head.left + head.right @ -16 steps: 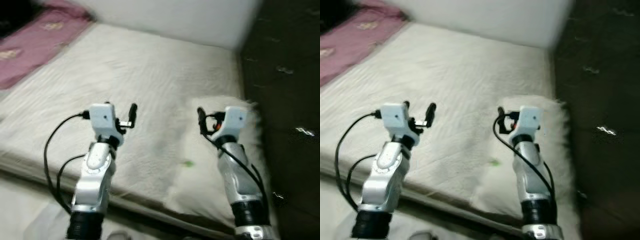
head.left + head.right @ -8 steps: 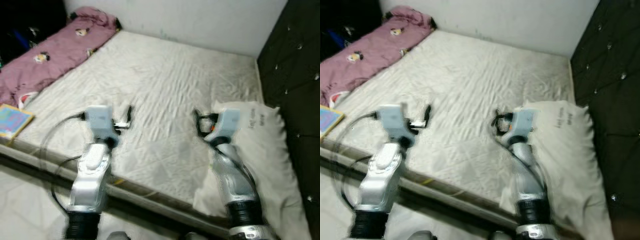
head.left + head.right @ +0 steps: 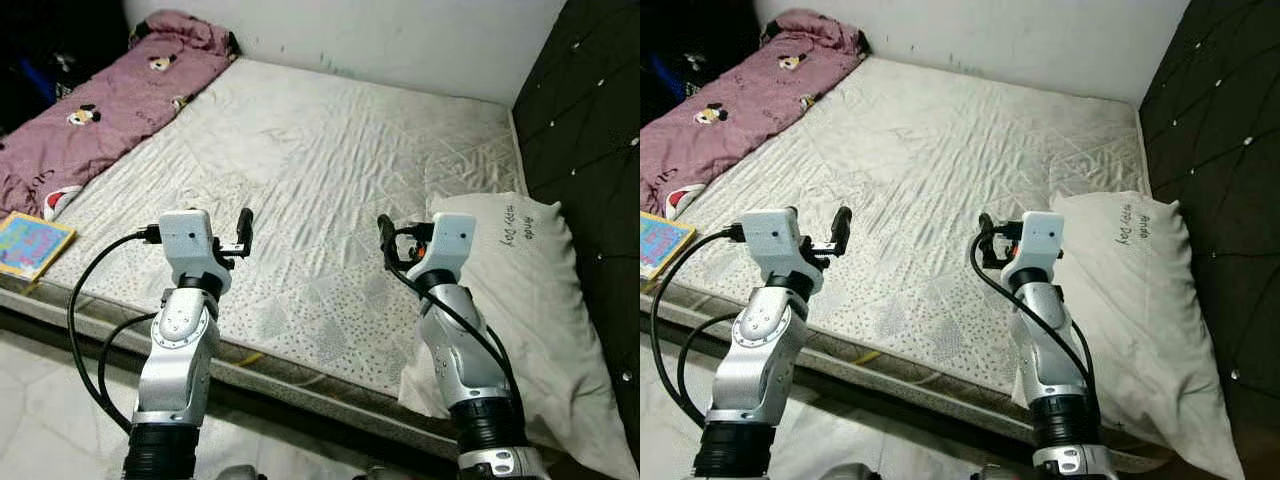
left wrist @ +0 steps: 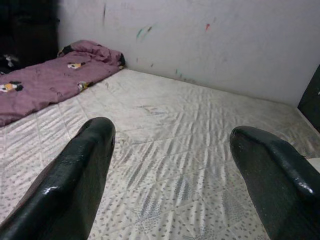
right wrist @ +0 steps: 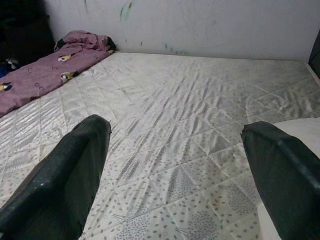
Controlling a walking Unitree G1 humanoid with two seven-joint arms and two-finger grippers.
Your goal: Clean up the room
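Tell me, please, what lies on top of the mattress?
On the mattress lie a crumpled purple blanket along its left side, a colourful book at the near left edge, and a white pillow on the right. Anything under blanket or pillow is covered.

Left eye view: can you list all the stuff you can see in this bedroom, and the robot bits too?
mattress: one, white quilted, fills the middle of the room
pillow: one, white with small writing, on the mattress's right end by the headboard
headboard: one, black tufted, right side
blanket: one, pink with cartoon prints, along the mattress's far left edge
book: one, colourful, near left corner of the mattress
wall: white, behind the mattress
left gripper: black fingers open, above the mattress
right gripper: black fingers open, beside the pillow
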